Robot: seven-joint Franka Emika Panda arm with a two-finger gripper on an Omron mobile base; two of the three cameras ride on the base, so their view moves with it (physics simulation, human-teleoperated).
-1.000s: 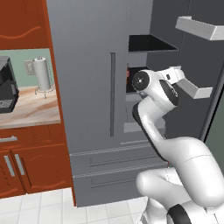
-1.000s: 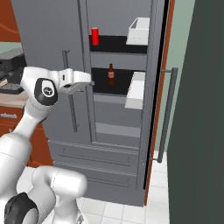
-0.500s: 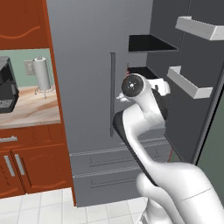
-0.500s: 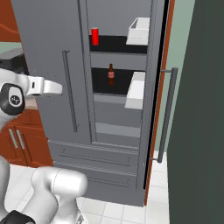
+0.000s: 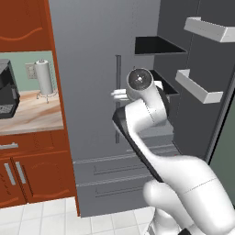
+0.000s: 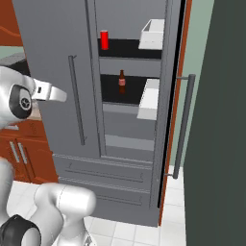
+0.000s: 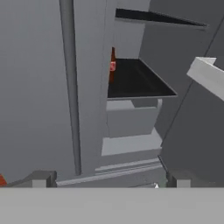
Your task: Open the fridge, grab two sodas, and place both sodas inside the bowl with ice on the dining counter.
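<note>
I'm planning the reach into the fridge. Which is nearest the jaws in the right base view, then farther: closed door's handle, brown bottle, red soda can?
From the gripper:
1. Closed door's handle, just right of it.
2. Brown bottle, middle shelf.
3. Red soda can, upper shelf.

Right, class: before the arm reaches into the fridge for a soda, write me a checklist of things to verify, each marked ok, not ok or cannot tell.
1. Right fridge door swung open: ok.
2. Red soda can standing on the upper shelf: ok.
3. Second soda can located: cannot tell.
4. Gripper open and holding nothing: ok.
5. Gripper level with the soda can: not ok, it sits lower, in front of the left door.
6. Brown bottle standing apart, one shelf below the can: ok.
</note>
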